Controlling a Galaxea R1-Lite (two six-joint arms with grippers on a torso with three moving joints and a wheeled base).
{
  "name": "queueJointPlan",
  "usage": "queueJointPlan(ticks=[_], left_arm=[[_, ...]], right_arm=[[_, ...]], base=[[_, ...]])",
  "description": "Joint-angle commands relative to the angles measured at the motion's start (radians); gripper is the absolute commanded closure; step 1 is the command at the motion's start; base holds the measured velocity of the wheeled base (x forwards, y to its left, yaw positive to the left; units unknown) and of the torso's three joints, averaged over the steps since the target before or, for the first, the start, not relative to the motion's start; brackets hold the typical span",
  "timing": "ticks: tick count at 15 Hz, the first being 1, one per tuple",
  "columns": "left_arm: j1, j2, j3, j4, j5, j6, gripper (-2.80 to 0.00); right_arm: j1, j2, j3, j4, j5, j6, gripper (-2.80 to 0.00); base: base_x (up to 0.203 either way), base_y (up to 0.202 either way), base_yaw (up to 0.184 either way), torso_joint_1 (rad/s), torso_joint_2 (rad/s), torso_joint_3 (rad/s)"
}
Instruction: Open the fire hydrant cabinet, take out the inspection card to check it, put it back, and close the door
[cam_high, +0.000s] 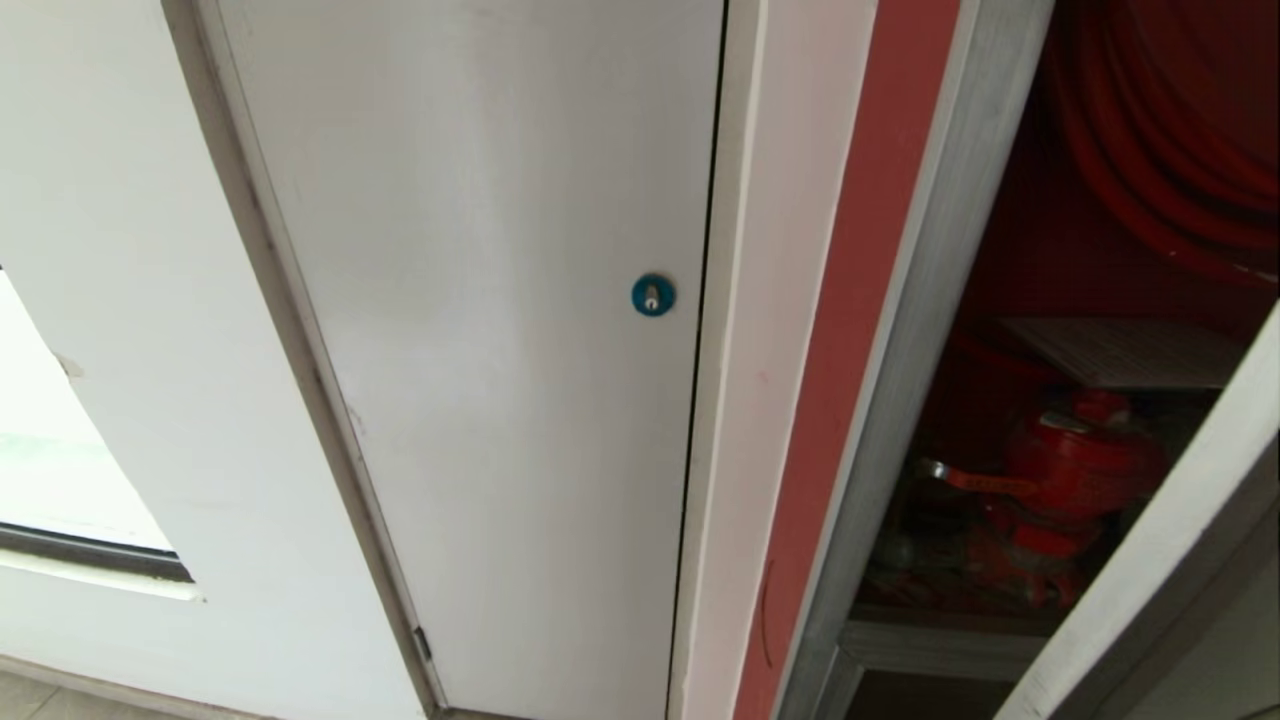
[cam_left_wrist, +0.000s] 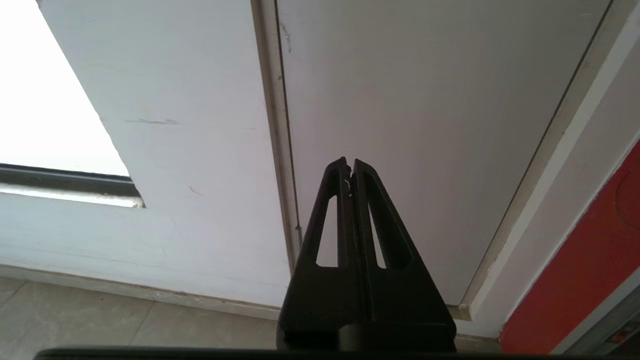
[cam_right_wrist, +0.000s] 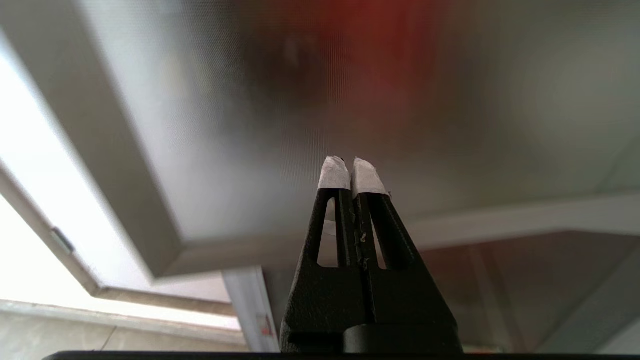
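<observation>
Along the right of the head view, the fire hydrant cabinet (cam_high: 900, 420) stands open, hose coil (cam_high: 1170, 150) above valve (cam_high: 1080, 470), the door (cam_high: 1150, 560) crossing the lower right corner. Left hand (cam_left_wrist: 349, 162) faces a white panel door (cam_high: 480, 300), fingers together; right hand (cam_right_wrist: 354, 161) likewise closed, before frosted glass (cam_right_wrist: 300, 125).

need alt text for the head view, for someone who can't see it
An open silver-framed fire hydrant cabinet at the right shows its red interior, with a red hose coil above a red hydrant valve. A plain white panel door with a round blue lock fills the centre; neither arm appears.
</observation>
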Motion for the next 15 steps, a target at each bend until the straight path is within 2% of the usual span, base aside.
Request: queueJointPlan(ticks=[1, 15], left_arm=[[-0.001, 0.0, 0.006, 0.0, 0.002, -0.003, 0.0], [0.0, 0.0, 0.006, 0.0, 0.002, -0.004, 0.0]], right_arm=[[0.0, 0.0, 0.0, 0.0, 0.0, 0.0, 0.0], [0.0, 0.0, 0.0, 0.0, 0.0, 0.0, 0.0]], base=[[0.15, 0.0, -0.001, 0.007, 0.0, 0.002], [0.0, 0.0, 0.0, 0.0, 0.0, 0.0]])
